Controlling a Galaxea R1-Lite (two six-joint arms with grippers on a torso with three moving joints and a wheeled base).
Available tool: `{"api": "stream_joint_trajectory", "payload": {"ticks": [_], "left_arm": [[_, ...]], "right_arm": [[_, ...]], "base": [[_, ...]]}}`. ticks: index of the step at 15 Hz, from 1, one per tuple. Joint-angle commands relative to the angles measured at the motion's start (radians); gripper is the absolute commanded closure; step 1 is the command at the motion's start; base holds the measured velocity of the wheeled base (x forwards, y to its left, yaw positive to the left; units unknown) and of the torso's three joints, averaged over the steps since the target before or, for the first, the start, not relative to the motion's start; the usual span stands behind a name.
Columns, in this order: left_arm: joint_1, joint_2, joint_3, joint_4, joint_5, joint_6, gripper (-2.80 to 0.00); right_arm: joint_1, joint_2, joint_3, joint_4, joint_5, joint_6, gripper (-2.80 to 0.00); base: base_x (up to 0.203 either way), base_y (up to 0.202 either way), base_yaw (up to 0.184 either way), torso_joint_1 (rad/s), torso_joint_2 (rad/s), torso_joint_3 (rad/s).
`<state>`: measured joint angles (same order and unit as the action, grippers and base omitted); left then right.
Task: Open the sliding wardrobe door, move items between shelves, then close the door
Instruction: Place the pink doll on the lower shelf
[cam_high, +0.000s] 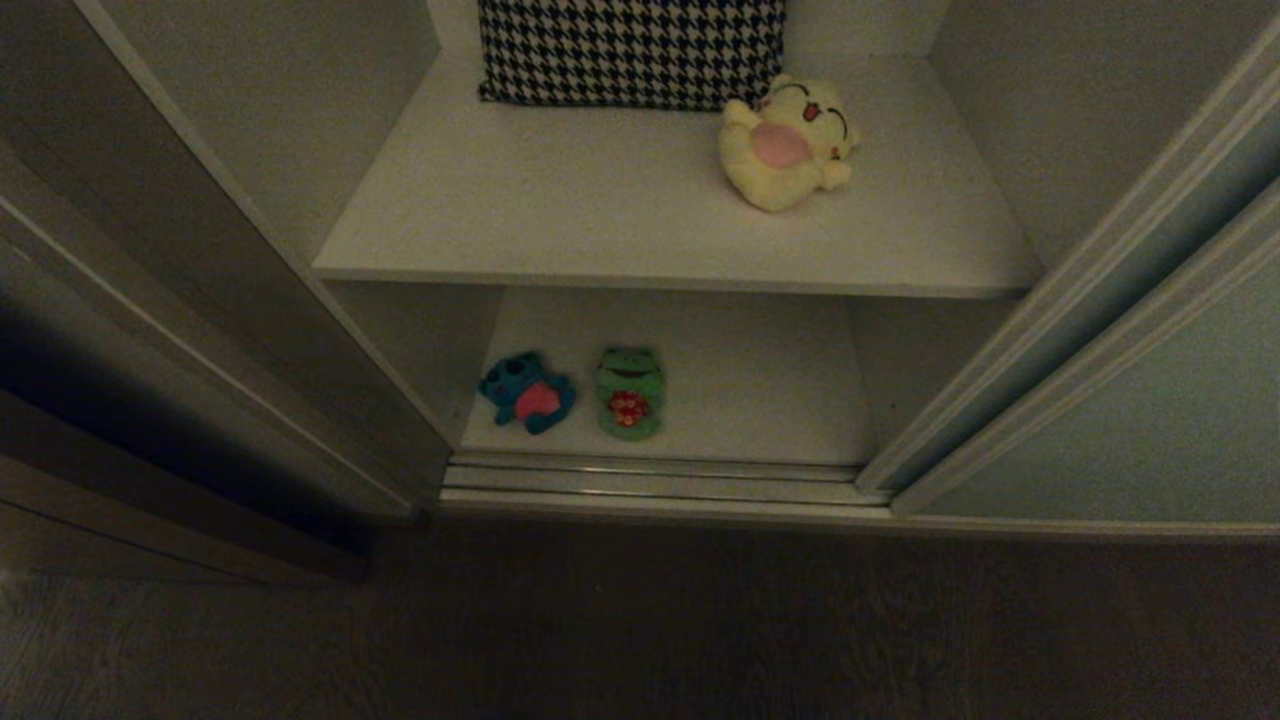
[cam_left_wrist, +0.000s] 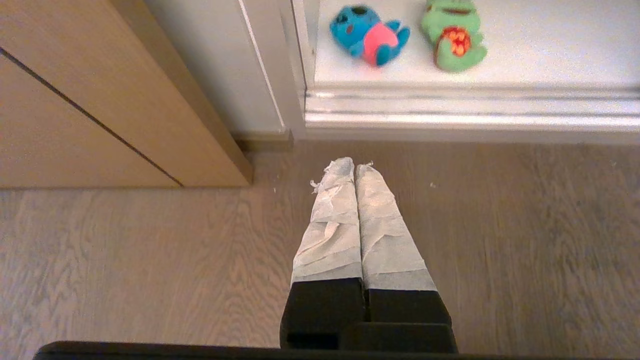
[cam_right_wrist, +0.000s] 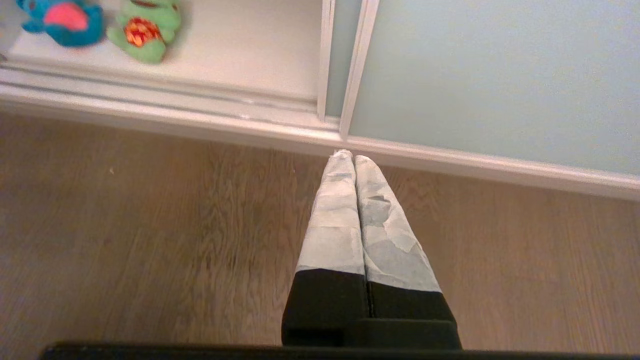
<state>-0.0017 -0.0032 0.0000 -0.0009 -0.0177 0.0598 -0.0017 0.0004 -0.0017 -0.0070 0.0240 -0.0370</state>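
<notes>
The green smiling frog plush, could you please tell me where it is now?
In the head view, the green smiling frog plush lies on the lower white shelf, left of centre, just right of the blue plush.

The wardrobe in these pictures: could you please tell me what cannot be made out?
- Checked cloth: head view's upper edge cuts it off.
- Sliding door: head view's right edge cuts it; no handle shows.
- Lower shelf: its back lies under the upper shelf.
- Both arms: outside the head view.
</notes>
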Motion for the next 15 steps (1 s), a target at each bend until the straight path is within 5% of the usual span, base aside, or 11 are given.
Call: {"api": "stream_joint_trajectory", "payload": {"ticks": [1,15], "left_arm": [[0.0,0.003,0.0,-0.001,-0.001,0.0,0.0],[0.0,0.003,-0.002,0.002,0.003,-0.012,0.0]], "right_arm": [[0.0,-0.002,0.0,0.001,0.001,-0.001,0.0],[0.0,-0.002,0.0,0.0,0.001,-0.001,0.0]], "base": [[0.0,0.0,0.0,-0.002,0.0,0.206],[0.0,0.0,0.0,0.002,0.0,0.071]]}}
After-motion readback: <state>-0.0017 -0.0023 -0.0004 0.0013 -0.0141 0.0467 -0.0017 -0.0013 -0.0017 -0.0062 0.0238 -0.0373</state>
